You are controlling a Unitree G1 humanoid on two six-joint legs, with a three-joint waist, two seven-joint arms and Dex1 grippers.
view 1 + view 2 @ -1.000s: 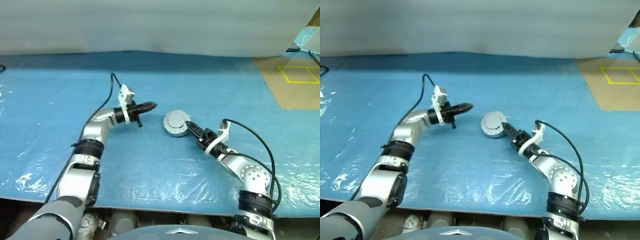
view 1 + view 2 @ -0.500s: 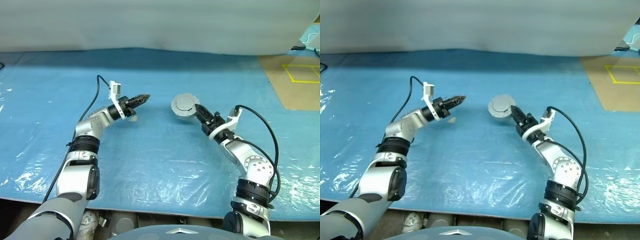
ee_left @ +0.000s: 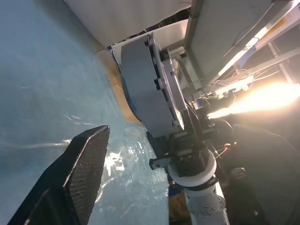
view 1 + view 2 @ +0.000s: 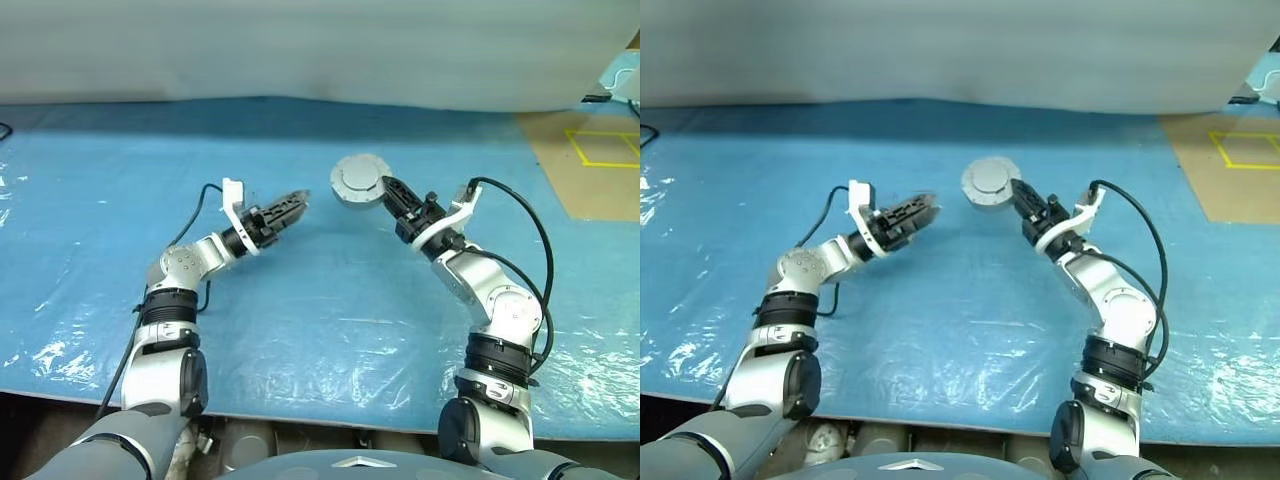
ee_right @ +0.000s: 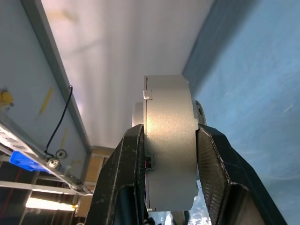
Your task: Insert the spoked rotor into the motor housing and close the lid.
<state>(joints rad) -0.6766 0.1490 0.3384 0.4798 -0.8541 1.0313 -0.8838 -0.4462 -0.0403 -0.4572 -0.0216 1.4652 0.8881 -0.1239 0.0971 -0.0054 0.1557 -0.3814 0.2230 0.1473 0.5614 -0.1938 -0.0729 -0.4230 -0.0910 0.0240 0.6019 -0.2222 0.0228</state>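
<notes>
— Housing [image 4: 357,180], where was it?
— Up off the blue sheet [image 4: 330,300], held at about 12 o'clock from the middle of the sheet. The right gripper [image 4: 390,190] had it clamped, one black finger on each flat face, as the right wrist view showed: fingers [image 5: 123,164] pressed against both sides of the grey drum [image 5: 168,140].
— Which way did it face?
— Held about level, its flat grey face turned toward the head camera. In the left wrist view it was seen edge-on, plain grey wall with small bolts along one rim [image 3: 154,84].
— And the left gripper [image 4: 290,208]?
— At 9 o'clock from the housing, near it but apart, pointing toward it. Its tip looked blurred in the head views. In its own wrist view one textured black finger [image 3: 86,164] showed with free space beside it, so the fingers stood apart and held nothing.
— Could you see the rotor?
— I could not tell; the housing's open side was turned away.
— Anything else around?
— Brown floor with yellow tape lines [image 4: 600,150] at 2 o'clock, and a pale wall [image 4: 300,50] behind the sheet.
</notes>
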